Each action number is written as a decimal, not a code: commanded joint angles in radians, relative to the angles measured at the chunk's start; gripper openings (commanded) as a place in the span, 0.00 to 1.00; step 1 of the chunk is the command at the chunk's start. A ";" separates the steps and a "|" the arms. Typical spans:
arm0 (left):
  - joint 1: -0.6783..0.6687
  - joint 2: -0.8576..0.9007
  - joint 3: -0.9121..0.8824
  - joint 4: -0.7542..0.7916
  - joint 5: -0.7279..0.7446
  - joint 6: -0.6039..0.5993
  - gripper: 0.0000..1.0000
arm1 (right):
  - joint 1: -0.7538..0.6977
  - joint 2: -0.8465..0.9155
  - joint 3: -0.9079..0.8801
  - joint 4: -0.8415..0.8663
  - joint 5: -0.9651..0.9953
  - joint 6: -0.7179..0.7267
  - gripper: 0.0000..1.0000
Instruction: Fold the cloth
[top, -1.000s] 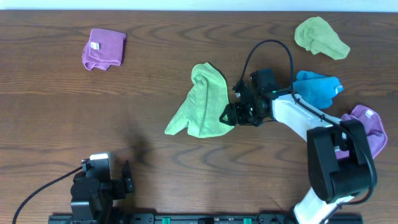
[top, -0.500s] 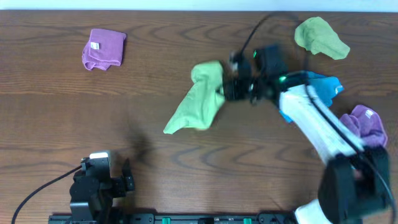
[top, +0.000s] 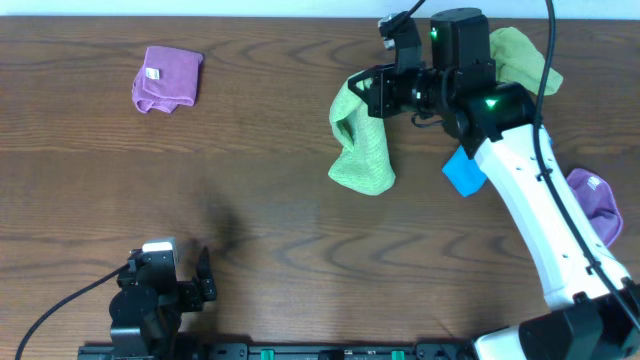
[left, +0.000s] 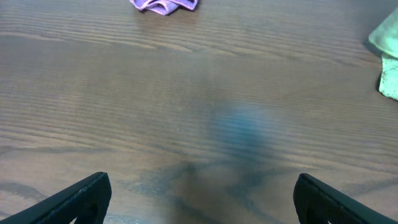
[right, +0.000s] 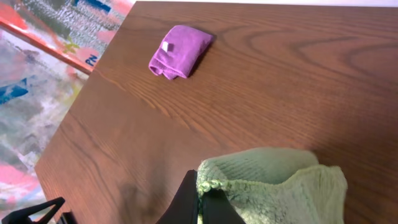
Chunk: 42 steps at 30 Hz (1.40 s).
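Note:
The cloth (top: 362, 150) is bright lime-green and hangs bunched from my right gripper (top: 362, 92), over the far middle of the table. In the right wrist view the two dark fingers (right: 186, 202) are shut on a hemmed edge of the cloth (right: 280, 186), which billows out to the right of my right gripper (right: 200, 205). Its lower end lies at or just above the wood; I cannot tell which. My left gripper (top: 203, 285) rests low at the near left, far from the cloth. It stands open over bare wood (left: 202, 183), and a strip of the cloth (left: 388, 62) shows at the right edge.
A folded purple cloth (top: 167, 78) with a white tag lies at the far left. An olive-green cloth (top: 520, 55) sits at the far right, partly behind the right arm. A blue cloth (top: 465, 172) and another purple cloth (top: 595, 200) lie on the right side.
My right gripper has shut on the cloth's edge and carried it up and toward the far side. The cloth went from lying spread out to hanging bunched. The left arm stayed still.

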<state>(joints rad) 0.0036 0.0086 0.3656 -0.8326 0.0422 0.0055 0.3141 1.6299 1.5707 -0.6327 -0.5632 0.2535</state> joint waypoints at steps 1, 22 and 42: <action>-0.004 -0.005 -0.004 0.003 0.002 0.014 0.95 | 0.039 0.005 0.015 -0.001 -0.013 0.004 0.01; -0.004 -0.005 -0.004 0.029 -0.027 0.014 0.95 | 0.243 0.131 0.378 -0.408 0.175 0.044 0.01; -0.004 -0.005 -0.004 0.021 -0.027 0.014 0.95 | 0.177 0.409 0.379 -0.473 0.220 -0.110 0.78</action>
<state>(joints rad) 0.0036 0.0090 0.3656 -0.8112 0.0223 0.0059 0.5076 2.0647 1.9450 -1.0386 -0.3885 0.2516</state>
